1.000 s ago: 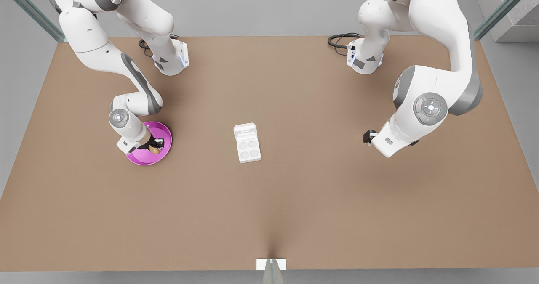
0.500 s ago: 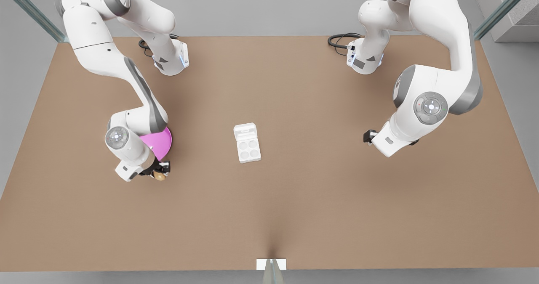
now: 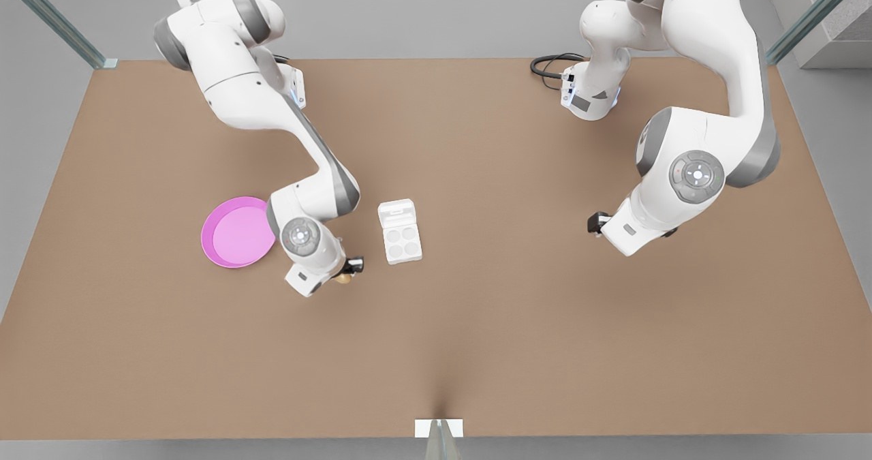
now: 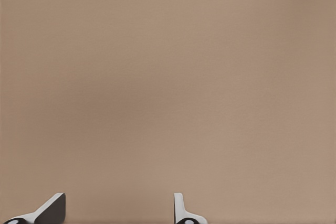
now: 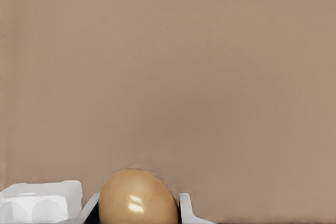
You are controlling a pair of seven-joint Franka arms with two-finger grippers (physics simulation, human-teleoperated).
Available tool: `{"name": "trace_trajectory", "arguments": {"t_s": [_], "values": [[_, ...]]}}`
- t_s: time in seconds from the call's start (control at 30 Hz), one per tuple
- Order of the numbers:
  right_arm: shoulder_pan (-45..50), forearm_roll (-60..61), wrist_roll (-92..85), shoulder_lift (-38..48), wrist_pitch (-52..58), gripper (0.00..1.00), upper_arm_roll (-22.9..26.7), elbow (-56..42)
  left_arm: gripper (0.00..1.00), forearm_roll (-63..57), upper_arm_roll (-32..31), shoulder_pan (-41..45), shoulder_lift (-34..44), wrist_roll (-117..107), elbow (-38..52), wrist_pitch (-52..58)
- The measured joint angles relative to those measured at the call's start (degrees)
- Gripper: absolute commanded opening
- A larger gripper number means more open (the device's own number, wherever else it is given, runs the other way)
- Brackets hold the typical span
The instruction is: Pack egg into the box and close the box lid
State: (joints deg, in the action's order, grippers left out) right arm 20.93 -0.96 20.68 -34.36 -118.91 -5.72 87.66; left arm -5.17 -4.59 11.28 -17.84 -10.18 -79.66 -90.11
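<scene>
The tan-brown egg [image 3: 343,279] [image 5: 137,198] is held above the table, with my right gripper [image 3: 348,272] [image 5: 137,205] shut on it, on the arm at the front view's left. It hangs just to the left of the box [image 3: 402,242], a white carton with four round wells; a corner of the box [image 5: 39,203] sits beside the egg in the right wrist view. The box lid [image 3: 397,212] lies open and flat behind the tray. My left gripper [image 3: 597,222] [image 4: 118,200] waits far to the front view's right, open over bare table.
A round pink plate [image 3: 235,232] lies to the left of the right gripper with nothing on it. Both arm bases and a black cable [image 3: 548,65] stand at the table's far edge. A small white tab [image 3: 439,428] sits at the near edge.
My right gripper lifted the egg off the pink plate and carried it to the front view's right, stopping beside the carton. The left arm has not moved.
</scene>
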Motion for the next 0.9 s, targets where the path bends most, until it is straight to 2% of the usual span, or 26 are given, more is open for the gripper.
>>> {"name": "trace_trajectory", "arguments": {"t_s": [0.1, 0.27, 0.63, 0.67, 0.83, 0.9], "values": [[5.2, 3.4, 2.4, -1.5, 1.5, 0.50, 3.4, -2.5, 1.00, 0.0, 0.0, -0.4, 0.1, 0.0, 0.0, -0.1], [8.8, 6.1, 6.2, -2.6, 3.5, 0.51, 4.6, -4.8, 1.00, 0.0, 0.0, -0.4, 0.2, 0.0, 0.0, -0.2], [13.5, 7.5, 12.9, 1.5, 5.5, 0.53, 4.3, 2.9, 1.00, 0.0, 0.0, -0.4, 0.2, 0.0, -0.1, -0.2], [13.9, 7.5, 13.4, 1.4, 5.6, 1.00, 4.3, 3.0, 1.00, 0.0, 0.0, -0.4, 0.2, 0.0, -0.1, -0.2], [15.2, 7.2, 15.5, 1.0, 5.7, 1.00, 4.2, 2.9, 1.00, 0.0, 0.0, -0.5, -0.1, -0.1, -0.1, -0.3], [10.4, 6.8, 16.2, 1.2, 5.8, 1.00, 2.3, 2.7, 1.00, 0.0, 0.0, -0.4, -0.2, -0.1, -0.1, -0.3]]}}
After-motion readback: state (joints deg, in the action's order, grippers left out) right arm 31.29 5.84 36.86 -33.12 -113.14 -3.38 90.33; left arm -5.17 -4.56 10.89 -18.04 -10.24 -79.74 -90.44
